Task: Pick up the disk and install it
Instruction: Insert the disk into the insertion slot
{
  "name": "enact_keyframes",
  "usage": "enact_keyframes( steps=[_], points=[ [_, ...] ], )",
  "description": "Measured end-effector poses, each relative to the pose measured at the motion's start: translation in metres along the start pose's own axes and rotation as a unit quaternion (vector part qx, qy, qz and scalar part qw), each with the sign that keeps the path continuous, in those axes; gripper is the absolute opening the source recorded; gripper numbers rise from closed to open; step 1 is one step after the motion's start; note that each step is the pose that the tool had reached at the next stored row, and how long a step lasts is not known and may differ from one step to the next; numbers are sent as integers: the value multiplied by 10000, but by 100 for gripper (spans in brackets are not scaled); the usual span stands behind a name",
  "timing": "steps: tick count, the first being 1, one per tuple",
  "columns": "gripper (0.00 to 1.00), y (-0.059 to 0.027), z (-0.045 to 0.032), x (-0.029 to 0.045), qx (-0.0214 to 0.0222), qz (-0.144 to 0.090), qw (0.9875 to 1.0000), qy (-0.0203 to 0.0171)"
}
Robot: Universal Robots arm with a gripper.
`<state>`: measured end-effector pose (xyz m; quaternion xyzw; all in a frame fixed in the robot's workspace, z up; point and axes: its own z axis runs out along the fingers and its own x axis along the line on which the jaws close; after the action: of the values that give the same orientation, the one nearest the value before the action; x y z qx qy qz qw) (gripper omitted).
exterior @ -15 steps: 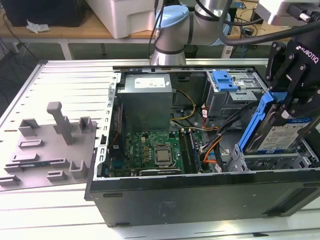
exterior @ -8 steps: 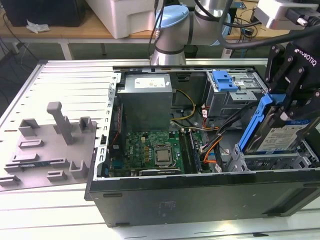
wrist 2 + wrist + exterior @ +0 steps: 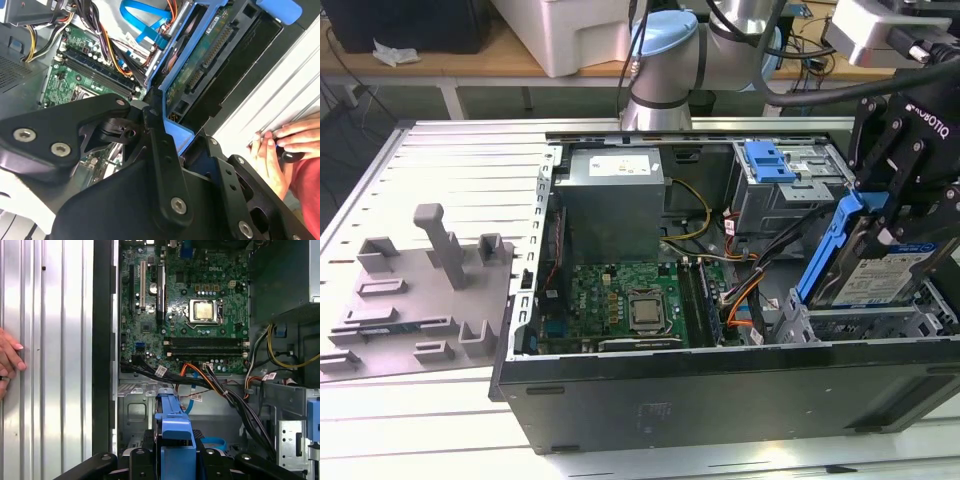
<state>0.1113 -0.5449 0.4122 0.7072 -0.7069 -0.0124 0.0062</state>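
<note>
Ribbed metal table (image 3: 450, 150) carries an open computer case (image 3: 720, 400). At its near corner on the exterior view's right the disk (image 3: 882, 272) hangs tilted, its long axis sloping down toward the drive bay (image 3: 860, 322), with its upper end pinched by the gripper (image 3: 885, 225).

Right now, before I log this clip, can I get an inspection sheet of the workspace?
Surface: slatted metal table, open computer case lying on it.
Job's things: the disk, tilted at the drive bay on the exterior view's right.
Clutter: grey fixture plate beside the case; blue bracket on the drive cage.
Grippers: gripper shut on the disk.
Cables: orange and black bundle beside the motherboard; yellow wires near the power supply.
Surroundings: a person's hand on the table beside the case.
</note>
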Motion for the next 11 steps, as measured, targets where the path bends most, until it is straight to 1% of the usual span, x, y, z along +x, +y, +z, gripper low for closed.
enact_keyframes(
  steps=[11],
  points=[
    [37, -2, 77, 1, 0, 0, 10000, 0]
  ],
)
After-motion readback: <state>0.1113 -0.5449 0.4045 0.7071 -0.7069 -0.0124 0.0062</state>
